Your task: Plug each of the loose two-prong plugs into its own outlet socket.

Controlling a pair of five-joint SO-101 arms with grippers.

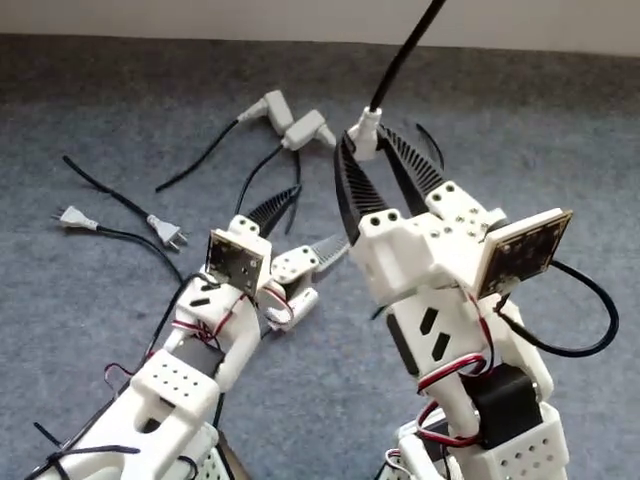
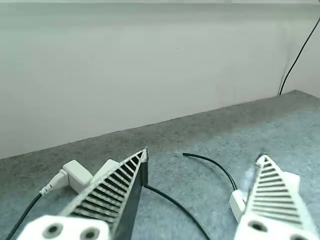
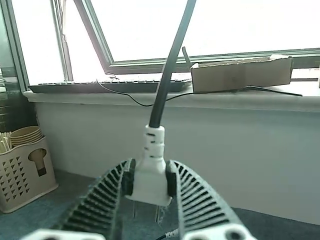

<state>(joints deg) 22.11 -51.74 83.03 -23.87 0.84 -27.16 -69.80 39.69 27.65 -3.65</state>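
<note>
Your right pincer (image 3: 150, 166) clamps the white plug (image 3: 149, 184), prongs pointing down; your left pincer (image 2: 203, 155) stands open near the sockets (image 2: 76, 175).

White plug (image 3: 150, 180) held upright, prongs down; two-prong plug (image 1: 167, 232) lies flat

Soft daylight lies unevenly on the carpet (image 1: 480, 110) in the high view, with a darker shadow band along the wall at the top of the frame. In the right wrist view the window (image 3: 210, 25) glares pure white, and the wall (image 3: 260, 150) beneath it is darker.
</note>
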